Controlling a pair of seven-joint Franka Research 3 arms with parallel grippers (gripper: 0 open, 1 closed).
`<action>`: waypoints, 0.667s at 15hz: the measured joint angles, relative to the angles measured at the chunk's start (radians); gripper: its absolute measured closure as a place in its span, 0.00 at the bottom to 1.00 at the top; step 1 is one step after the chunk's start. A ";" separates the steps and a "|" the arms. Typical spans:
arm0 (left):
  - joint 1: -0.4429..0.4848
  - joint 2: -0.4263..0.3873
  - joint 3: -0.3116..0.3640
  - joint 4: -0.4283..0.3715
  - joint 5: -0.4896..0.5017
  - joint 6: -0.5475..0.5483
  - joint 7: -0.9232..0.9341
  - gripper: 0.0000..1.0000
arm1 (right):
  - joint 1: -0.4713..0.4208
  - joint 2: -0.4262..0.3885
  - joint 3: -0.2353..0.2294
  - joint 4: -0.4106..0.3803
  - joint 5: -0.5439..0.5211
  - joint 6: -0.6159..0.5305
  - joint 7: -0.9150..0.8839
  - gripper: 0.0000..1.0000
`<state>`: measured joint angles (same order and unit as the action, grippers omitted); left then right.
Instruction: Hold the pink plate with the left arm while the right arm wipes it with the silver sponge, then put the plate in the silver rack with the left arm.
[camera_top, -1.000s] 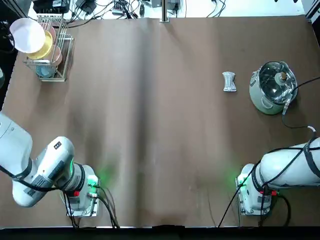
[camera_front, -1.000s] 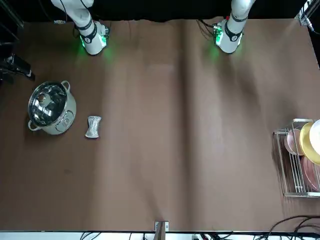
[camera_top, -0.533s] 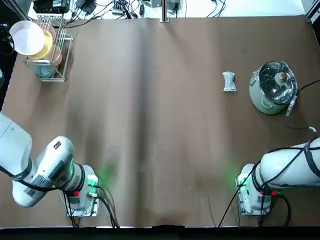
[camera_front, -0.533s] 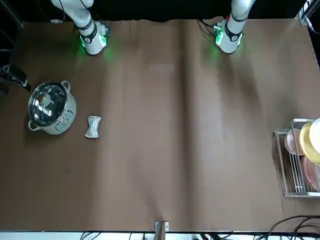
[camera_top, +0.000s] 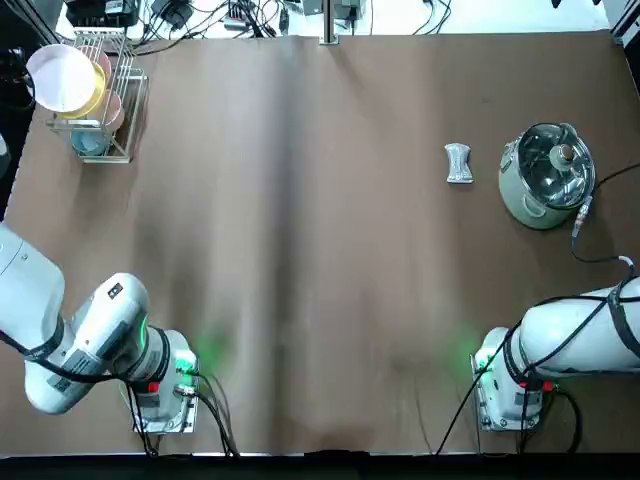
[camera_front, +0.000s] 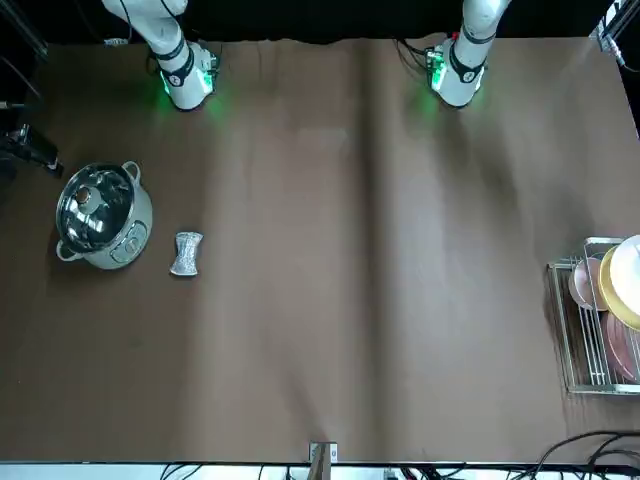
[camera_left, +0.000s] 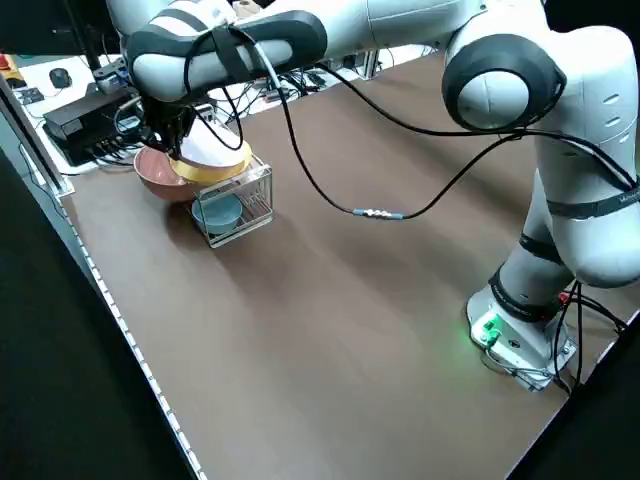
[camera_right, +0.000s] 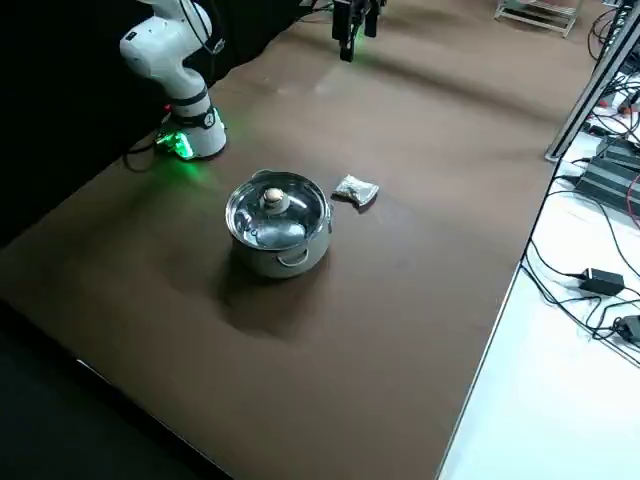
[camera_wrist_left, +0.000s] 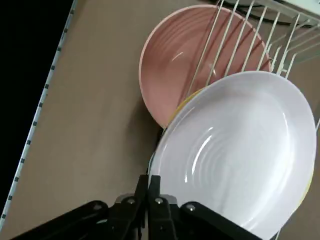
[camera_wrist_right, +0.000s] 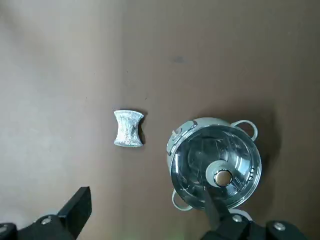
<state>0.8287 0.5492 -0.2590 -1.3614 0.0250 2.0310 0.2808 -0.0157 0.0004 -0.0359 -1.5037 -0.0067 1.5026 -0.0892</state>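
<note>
Robot lab: two arms bolted to brown table (camera_top: 300, 250), black backdrop, power strips and cables (camera_right: 600, 275) along table's far edge, aluminium frame post (camera_right: 585, 90).

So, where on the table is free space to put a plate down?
The wide middle between the rack and the sponge is bare. Crowded spots: the rack corner, where the left gripper pinches the plate, and around the pot.

steel pot with glass lid (camera_top: 545, 175) on brown table (camera_top: 320, 250) | teal bowl (camera_left: 217, 212) | orange-yellow dish (camera_left: 215, 171)
</note>
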 joint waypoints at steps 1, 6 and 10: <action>0.000 0.004 0.000 0.000 0.000 0.000 0.000 0.95 | 0.000 0.000 0.000 -0.007 -0.001 0.000 0.000 0.00; 0.000 0.014 -0.001 0.000 0.000 0.000 0.000 0.93 | -0.001 -0.001 0.000 -0.024 -0.001 -0.009 0.001 0.00; -0.009 0.014 -0.005 0.000 0.000 0.000 -0.001 0.77 | 0.000 -0.002 0.001 -0.028 -0.001 -0.013 0.001 0.00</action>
<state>0.8199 0.5632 -0.2643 -1.3616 0.0249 2.0307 0.2794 -0.0162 -0.0012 -0.0349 -1.5316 -0.0081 1.4896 -0.0887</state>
